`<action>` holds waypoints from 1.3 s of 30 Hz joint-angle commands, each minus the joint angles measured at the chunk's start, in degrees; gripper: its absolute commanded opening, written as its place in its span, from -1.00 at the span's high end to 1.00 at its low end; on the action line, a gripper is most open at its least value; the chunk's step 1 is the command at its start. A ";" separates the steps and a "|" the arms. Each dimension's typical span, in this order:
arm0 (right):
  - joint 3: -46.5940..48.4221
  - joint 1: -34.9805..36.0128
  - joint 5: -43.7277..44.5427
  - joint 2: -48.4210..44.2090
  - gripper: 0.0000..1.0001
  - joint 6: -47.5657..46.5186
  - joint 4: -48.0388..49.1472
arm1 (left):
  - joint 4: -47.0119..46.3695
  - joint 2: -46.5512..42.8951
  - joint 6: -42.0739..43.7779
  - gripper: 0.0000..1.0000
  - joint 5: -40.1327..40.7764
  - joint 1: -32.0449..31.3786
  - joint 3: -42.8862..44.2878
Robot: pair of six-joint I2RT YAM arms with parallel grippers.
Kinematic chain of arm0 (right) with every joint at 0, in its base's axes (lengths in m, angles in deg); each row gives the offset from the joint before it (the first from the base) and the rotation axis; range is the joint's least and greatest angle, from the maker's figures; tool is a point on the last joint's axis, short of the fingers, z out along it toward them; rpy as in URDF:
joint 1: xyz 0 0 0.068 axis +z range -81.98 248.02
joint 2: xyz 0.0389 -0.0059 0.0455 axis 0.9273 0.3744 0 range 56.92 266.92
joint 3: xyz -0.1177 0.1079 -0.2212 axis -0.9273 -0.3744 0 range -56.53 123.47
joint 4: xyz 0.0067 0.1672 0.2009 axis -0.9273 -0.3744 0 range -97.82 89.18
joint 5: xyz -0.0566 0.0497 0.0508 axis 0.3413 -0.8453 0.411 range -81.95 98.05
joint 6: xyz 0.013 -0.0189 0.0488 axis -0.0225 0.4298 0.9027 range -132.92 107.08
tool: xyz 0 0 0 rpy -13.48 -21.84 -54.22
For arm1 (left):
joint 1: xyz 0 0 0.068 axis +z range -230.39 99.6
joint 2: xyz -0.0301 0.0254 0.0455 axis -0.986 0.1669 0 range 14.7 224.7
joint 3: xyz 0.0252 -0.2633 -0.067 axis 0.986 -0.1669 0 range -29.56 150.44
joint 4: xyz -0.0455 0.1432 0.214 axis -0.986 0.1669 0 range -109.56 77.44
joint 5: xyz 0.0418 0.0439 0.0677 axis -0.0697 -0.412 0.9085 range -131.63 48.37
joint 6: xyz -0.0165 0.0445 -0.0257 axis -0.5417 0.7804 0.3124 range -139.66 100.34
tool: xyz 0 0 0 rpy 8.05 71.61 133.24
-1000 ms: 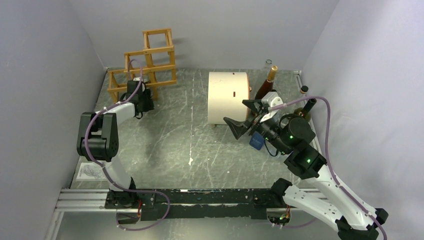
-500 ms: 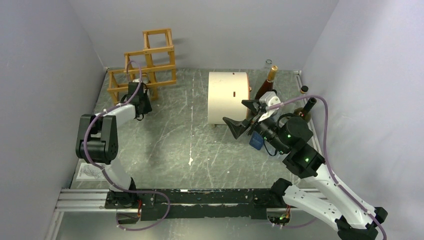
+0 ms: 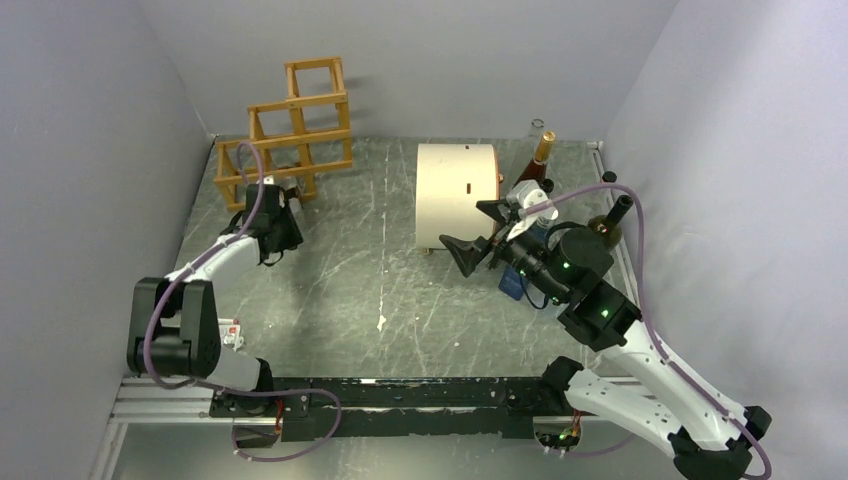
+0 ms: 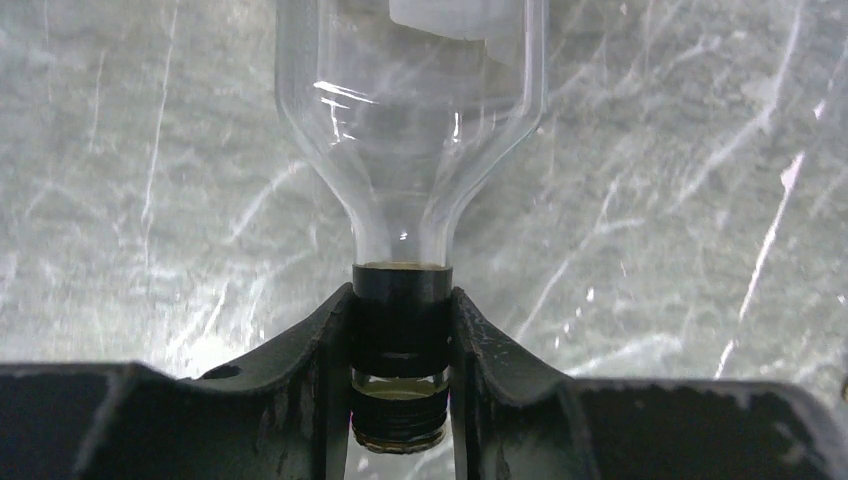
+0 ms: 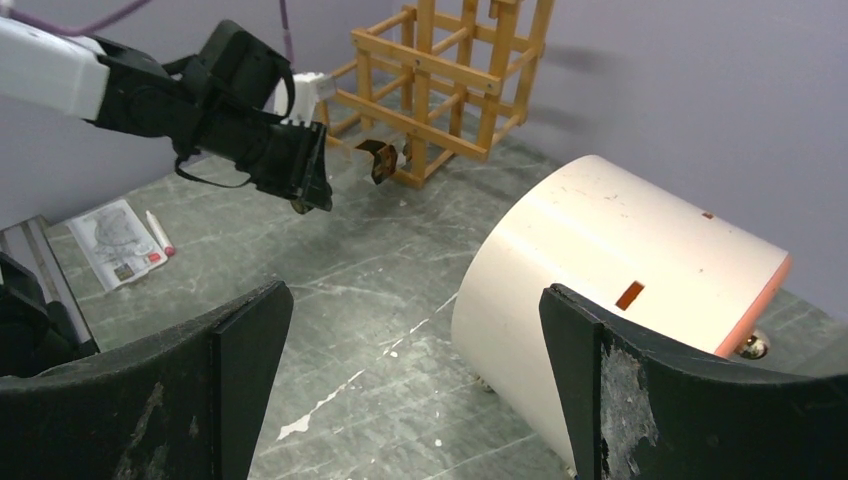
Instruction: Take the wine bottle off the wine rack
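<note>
Top view: our left gripper (image 3: 272, 222) is hanging just before the wine rack (image 3: 296, 120); our right gripper (image 3: 472, 232) is gaping beside the drum (image 3: 455, 195).
Left wrist: we are pinching the wine bottle (image 4: 410, 120) by its dark neck over bare table (image 4: 120, 150); the glass may be slipping.
Right wrist: the bottle's far end is unclear; it may be snagging the rack.

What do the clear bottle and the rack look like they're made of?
The bottle is probably clear glass with a glossy finish: it is see-through with sharp highlights, though clear plastic can't be ruled out. The rack looks like wood: honey-brown square bars, smooth finish.
</note>
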 commanded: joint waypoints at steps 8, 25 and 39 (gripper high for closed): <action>3.90 0.13 -5.87 7.92 -1.00 1.00 0.52 | 16.45 -14.83 -4.61 0.66 -12.37 0.06 -2.71; 16.10 15.42 -1.78 33.12 -1.00 -9.66 0.41 | 35.29 -25.10 -11.68 0.86 -23.22 -0.30 -2.93; 9.60 18.34 -14.90 50.94 -0.99 -25.83 22.58 | 47.90 -34.59 -7.15 0.86 -28.51 -0.43 -0.74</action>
